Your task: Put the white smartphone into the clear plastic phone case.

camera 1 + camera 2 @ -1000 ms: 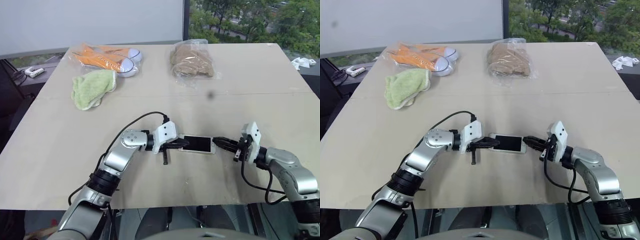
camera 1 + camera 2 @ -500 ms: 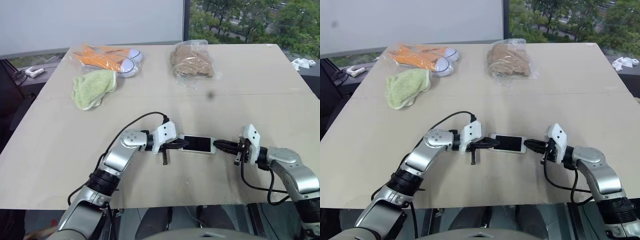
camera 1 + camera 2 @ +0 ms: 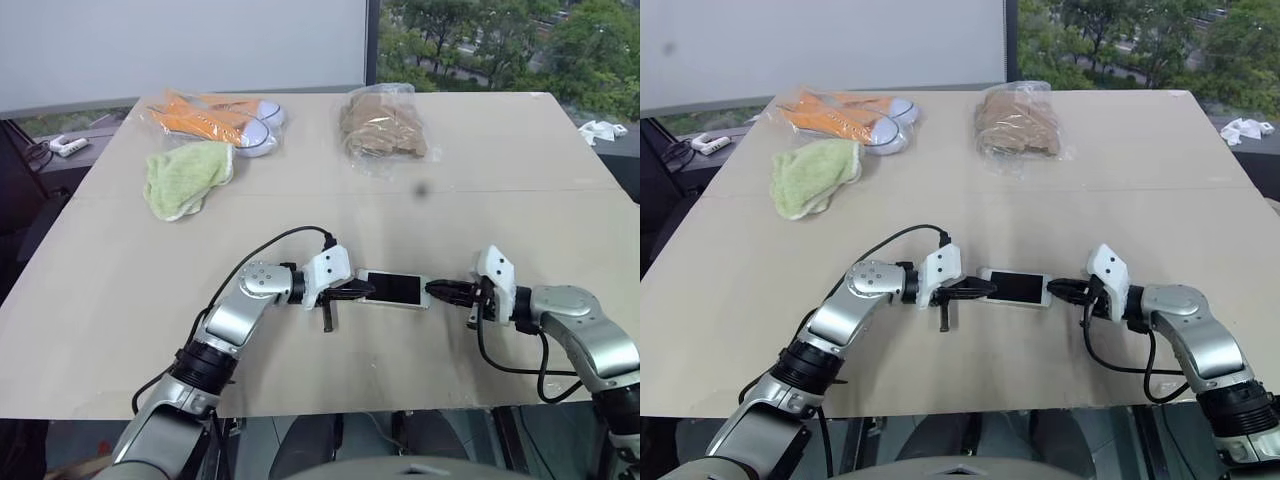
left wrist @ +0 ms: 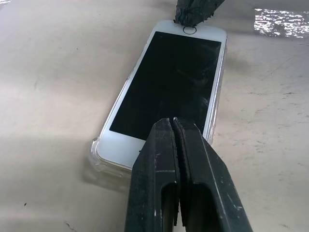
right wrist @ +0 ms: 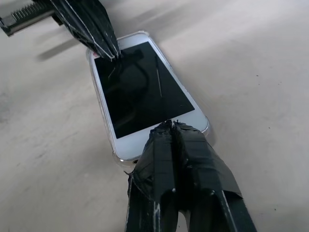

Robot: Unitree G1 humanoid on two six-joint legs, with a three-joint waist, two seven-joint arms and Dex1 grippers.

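Note:
The white smartphone (image 3: 393,290) lies flat, screen up, on the table's near middle. It sits inside the clear plastic phone case (image 4: 95,155), whose glossy rim shows around its edges (image 5: 116,155). My left gripper (image 3: 362,291) is shut, and its tip (image 4: 172,122) rests on the phone's left end. My right gripper (image 3: 432,291) is also shut, with its tip (image 5: 169,124) pressed on the right end by the home button. Neither gripper holds anything between its fingers.
At the table's far side lie a bag of orange shoes (image 3: 215,118), a green cloth (image 3: 187,175) and a bag of brown stuff (image 3: 383,125). The table's front edge (image 3: 330,408) runs close below both arms.
My right wrist has rolled and its forearm has swung outward, while its tip stays at the phone's right end. The left gripper and the phone have not moved.

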